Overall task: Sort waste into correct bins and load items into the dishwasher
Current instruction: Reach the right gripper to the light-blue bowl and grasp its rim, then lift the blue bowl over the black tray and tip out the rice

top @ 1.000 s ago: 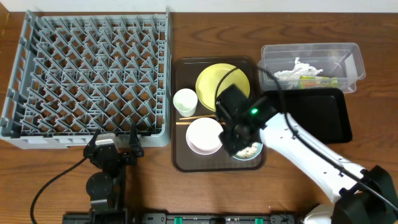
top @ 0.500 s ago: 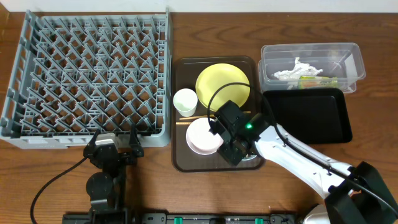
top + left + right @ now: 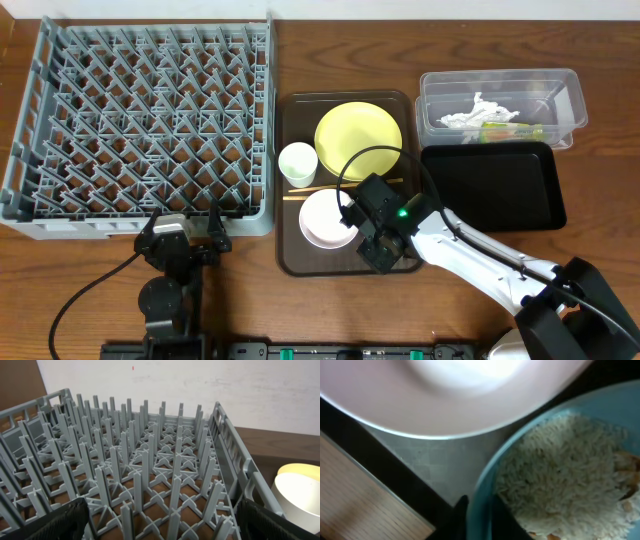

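My right gripper (image 3: 479, 517) is shut on the rim of the light-blue bowl (image 3: 560, 415), one finger outside and one inside against the rice (image 3: 555, 475). From overhead the right gripper (image 3: 385, 250) covers that bowl at the front right of the brown tray (image 3: 290, 262). Beside it lies the white bowl (image 3: 325, 218), with the chopsticks (image 3: 300, 193), white cup (image 3: 297, 163) and yellow-green plate (image 3: 358, 138) behind. The grey dishwasher rack (image 3: 150, 110) fills the left. My left gripper (image 3: 160, 525) stands open at the rack's near edge, holding nothing.
A clear tub (image 3: 575, 110) at the back right holds white tissue (image 3: 470, 110) and a green-and-orange wrapper (image 3: 510, 130). The black tray (image 3: 495, 190) lies in front of it. The right arm stretches from the front right corner across the table.
The right gripper moved toward the table's front over the light-blue bowl and closed on its rim. The left arm has not moved.
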`<state>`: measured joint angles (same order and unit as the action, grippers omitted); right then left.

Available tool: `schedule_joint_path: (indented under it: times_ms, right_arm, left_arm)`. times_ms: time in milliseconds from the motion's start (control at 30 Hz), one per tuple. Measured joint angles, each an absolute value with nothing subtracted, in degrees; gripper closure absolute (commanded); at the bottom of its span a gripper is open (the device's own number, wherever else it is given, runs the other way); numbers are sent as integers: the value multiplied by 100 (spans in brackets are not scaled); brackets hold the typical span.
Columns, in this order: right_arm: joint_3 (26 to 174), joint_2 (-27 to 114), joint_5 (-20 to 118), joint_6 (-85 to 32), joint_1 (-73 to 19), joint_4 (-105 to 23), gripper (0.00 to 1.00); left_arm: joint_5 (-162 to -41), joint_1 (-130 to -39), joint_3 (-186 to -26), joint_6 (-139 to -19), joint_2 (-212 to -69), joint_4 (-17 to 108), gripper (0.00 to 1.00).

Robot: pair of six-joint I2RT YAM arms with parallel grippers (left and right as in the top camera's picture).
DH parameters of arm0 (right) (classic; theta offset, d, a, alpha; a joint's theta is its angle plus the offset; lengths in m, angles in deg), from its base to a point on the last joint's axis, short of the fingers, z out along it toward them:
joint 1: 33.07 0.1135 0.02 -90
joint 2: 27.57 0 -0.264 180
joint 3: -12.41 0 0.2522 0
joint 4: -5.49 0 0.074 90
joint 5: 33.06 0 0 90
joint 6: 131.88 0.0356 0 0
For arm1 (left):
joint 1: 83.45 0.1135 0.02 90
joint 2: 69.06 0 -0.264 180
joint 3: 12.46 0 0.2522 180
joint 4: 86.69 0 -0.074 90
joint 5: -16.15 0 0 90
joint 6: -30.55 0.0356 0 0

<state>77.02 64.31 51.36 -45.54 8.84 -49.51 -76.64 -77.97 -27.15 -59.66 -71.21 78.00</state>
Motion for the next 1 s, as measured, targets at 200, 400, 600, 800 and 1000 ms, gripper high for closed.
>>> schedule_joint_path:
  times_ms: [200, 400, 600, 800, 1000]
  right_arm:
    - [7711, 6396, 5256, -4567, 886, -4933, 99]
    - [7807, 6391, 5300, -4572, 884, -5230, 99]
    - [8391, 6391, 5236, -4554, 877, -5974, 99]
    - [9276, 6387, 5136, -4545, 877, -6470, 99]
    - [9724, 6376, 5044, -4438, 633, -6627, 99]
  left_arm:
    - [-7664, -7797, -2715, -5966, -7121, 7803, 5]
    - [-7664, -7797, -2715, -5966, -7121, 7800, 5]
    - [-7664, -7797, -2715, -5966, -7121, 7803, 5]
    - [-7666, -7797, -2715, -5966, -7121, 7800, 5]
    - [-7664, -7797, -2715, -5966, -7121, 7800, 5]
